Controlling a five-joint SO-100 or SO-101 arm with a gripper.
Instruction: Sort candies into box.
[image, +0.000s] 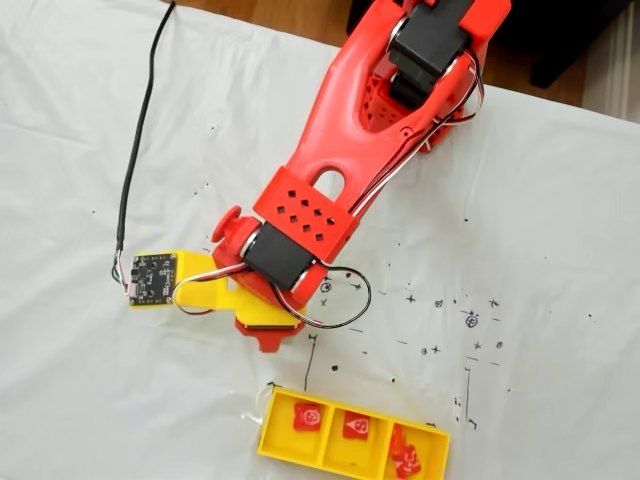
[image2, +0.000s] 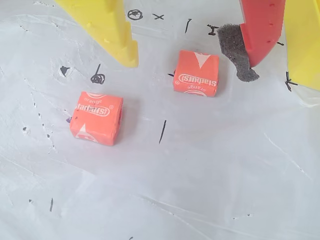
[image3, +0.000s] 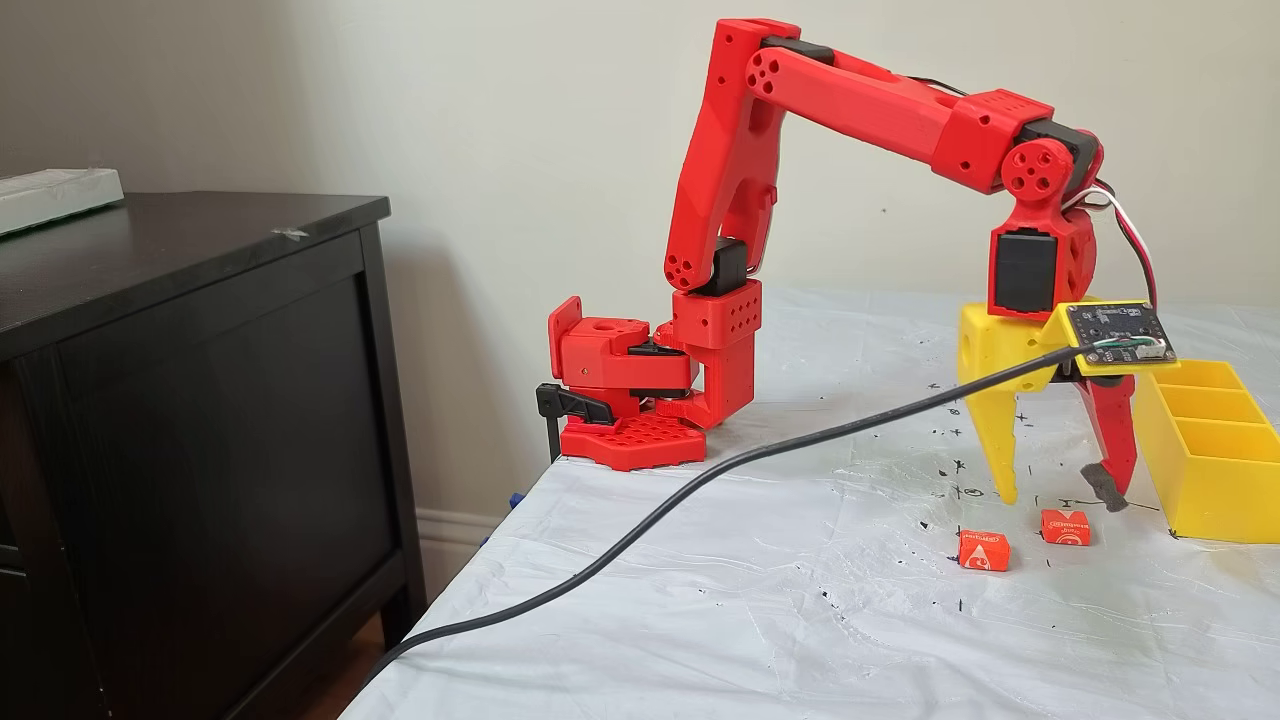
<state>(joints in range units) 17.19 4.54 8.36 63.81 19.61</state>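
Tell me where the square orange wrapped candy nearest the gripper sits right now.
In the wrist view the square orange wrapped candy lies on the white table cover, between and just below the open gripper fingertips, right of the second orange candy.

orange candies (image2: 196, 73) with white lettering, bright yellow box (image3: 1208, 455), red arm (image3: 860, 100), white table cover (image3: 800, 620) speckled with black pen marks

White-covered table (image3: 760, 620), two candies (image3: 984, 550), yellow box (image3: 1210, 470), black cable (image3: 700, 490)

Arm bent downward, gripper (image3: 1058, 497) spread wide, empty.
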